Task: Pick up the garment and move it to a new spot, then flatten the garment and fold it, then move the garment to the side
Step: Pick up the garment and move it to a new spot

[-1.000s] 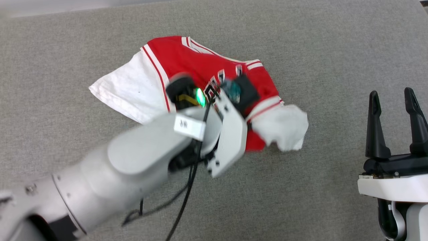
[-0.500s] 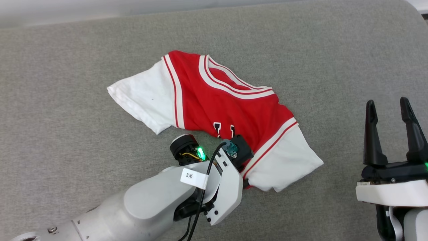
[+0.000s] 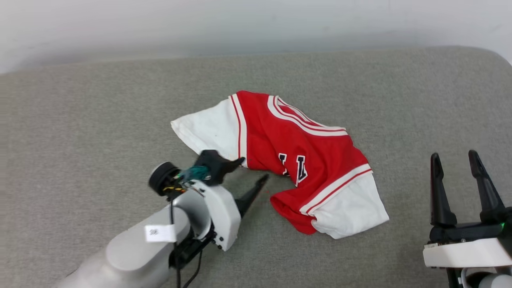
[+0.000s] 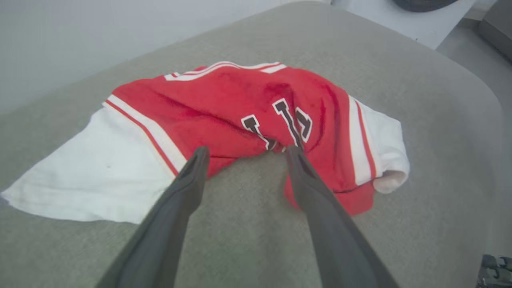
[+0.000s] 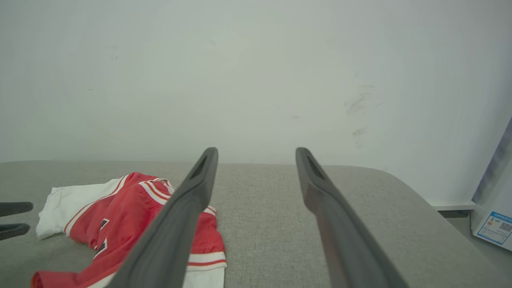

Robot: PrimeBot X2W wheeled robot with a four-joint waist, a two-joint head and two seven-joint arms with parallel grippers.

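Far left of the head view: the left arm's pale forearm runs off the bottom edge. A white tag on it carries print too blurred for us to read.

The left gripper has its jaws spread wide and holds nothing. It sits low over the grey fabric-covered surface, at the near edge of the garment. In the left wrist view its fingertips overlap the red edge; we cannot tell whether they touch the cloth or hover just above it.

Centre: the garment lies crumpled on the surface, collar toward the far wall. One white sleeve is spread flat at its left; the other is at lower right. The red body is bunched and folded under itself, so its bottom edge is hidden. Of the black, white-edged letters we see only two creased partial shapes, and no word can be read.

Right: the right gripper is well apart from the garment, jaws open and empty, fingers pointing up. Its wrist is cut off at the lower right corner.

Far right edge of the right wrist view: a box with a blue label, cropped, its print too small to read.
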